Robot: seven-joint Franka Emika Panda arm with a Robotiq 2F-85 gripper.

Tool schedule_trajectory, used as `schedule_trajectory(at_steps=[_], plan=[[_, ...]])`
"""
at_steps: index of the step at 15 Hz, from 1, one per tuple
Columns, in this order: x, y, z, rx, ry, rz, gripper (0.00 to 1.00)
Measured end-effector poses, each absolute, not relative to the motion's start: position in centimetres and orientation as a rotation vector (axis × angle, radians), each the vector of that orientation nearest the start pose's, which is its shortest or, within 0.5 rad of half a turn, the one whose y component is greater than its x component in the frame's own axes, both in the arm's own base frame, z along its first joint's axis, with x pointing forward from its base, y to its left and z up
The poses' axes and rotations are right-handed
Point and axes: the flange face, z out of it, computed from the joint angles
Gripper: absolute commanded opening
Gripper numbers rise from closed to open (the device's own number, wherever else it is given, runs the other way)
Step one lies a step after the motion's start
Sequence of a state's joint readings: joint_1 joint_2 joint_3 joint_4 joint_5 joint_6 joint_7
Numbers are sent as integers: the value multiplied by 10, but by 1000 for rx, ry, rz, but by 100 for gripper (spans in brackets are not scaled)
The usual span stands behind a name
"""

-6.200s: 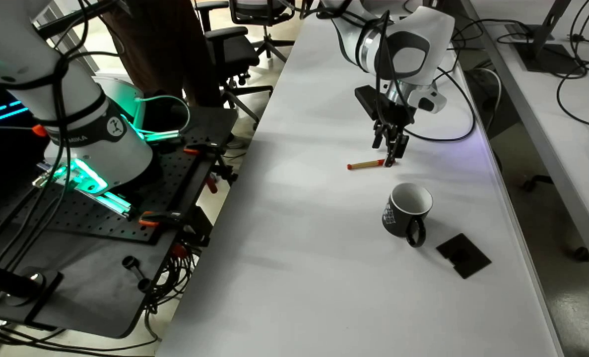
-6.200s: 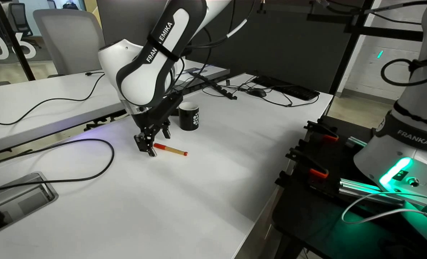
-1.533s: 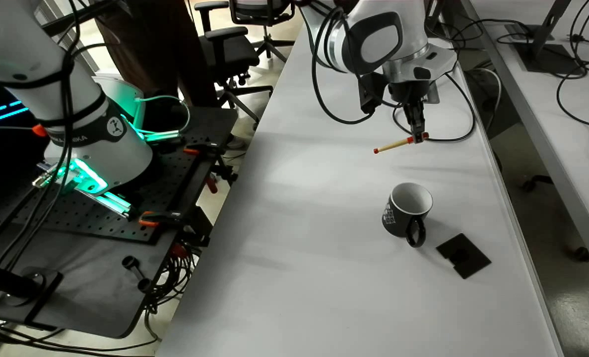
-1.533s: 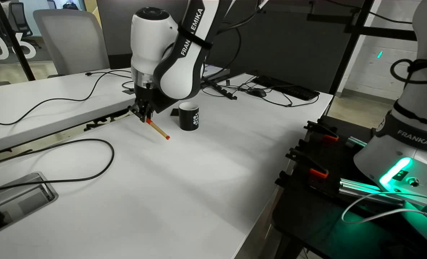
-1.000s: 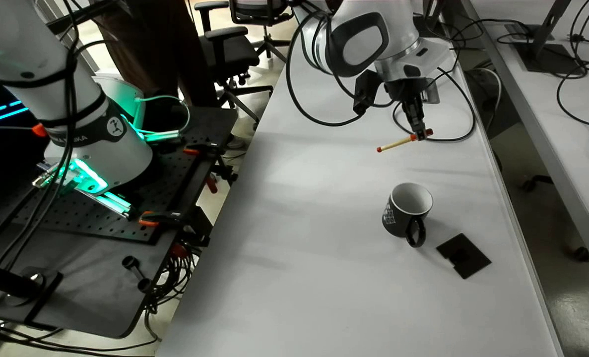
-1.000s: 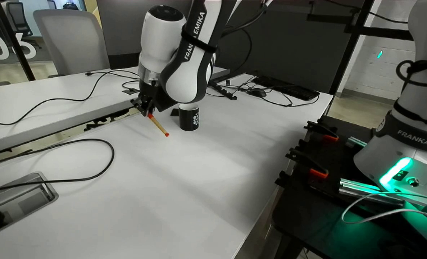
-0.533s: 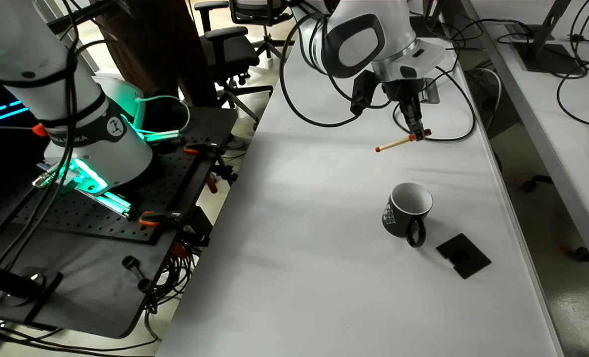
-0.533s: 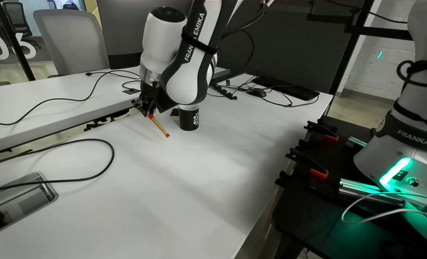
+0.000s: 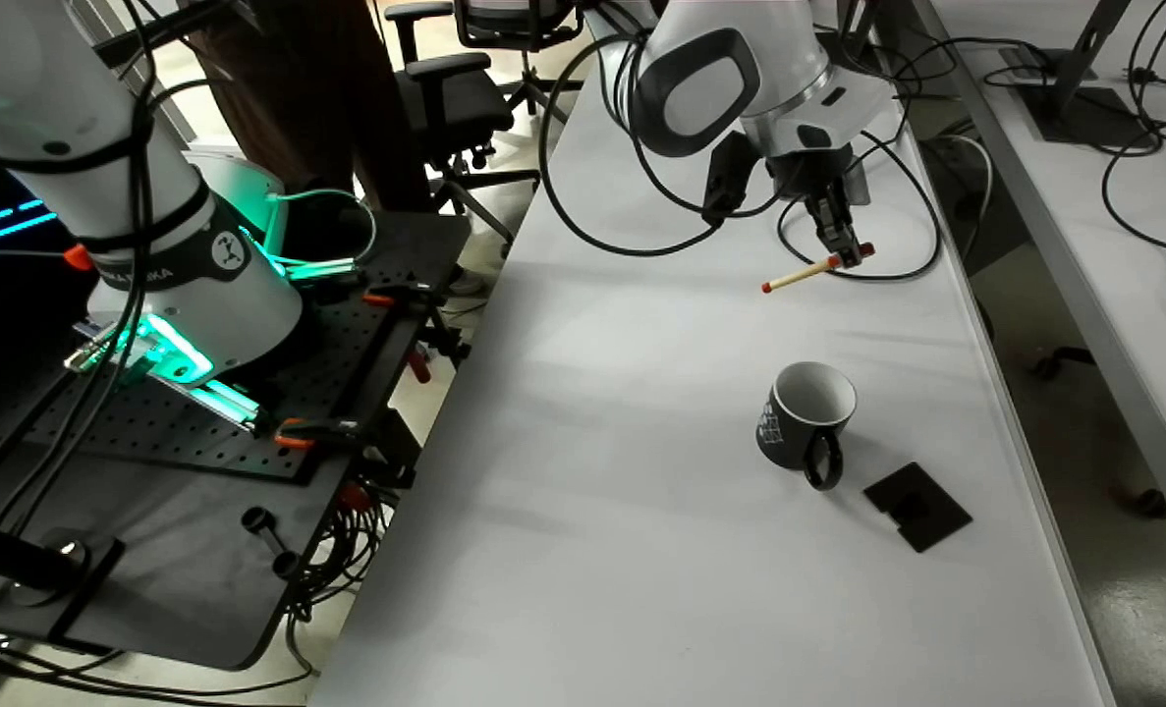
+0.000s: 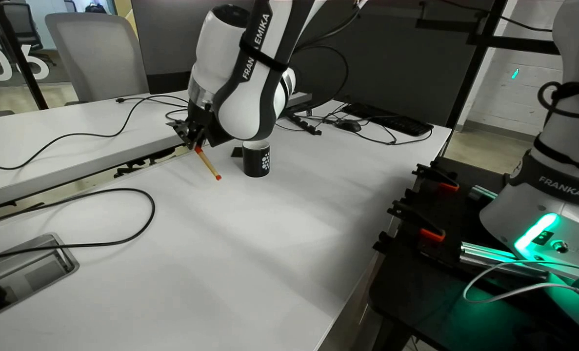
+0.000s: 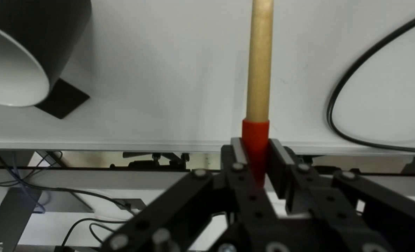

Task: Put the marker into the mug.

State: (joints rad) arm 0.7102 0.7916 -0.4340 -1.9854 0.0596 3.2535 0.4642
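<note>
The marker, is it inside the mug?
No, in the wrist view the pincer grips the marker by its red part, apart from the mug.

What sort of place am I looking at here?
Probably a robotics lab in an office space: there's a big robot arm, a computer keyboard and a gray office chair.

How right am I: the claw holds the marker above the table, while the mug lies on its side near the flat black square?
Not quite: the mug isn't on its side; it stands upright near the flat black square, as both exterior views show. The gripper holds the marker above the table.
</note>
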Motion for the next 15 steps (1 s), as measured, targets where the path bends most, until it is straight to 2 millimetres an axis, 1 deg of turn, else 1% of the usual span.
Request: schedule_trajectory(at_steps=[4, 7, 8, 12, 15], plan=[[614, 180, 169, -2948, 117, -1090, 6], [613, 171, 180, -2866, 144, -1233, 6], [615, 170, 183, -2865, 143, -1245, 6], [637, 171, 217, -2834, 134, -1350, 6], [646, 165, 238, -2825, 145, -1423, 6]])
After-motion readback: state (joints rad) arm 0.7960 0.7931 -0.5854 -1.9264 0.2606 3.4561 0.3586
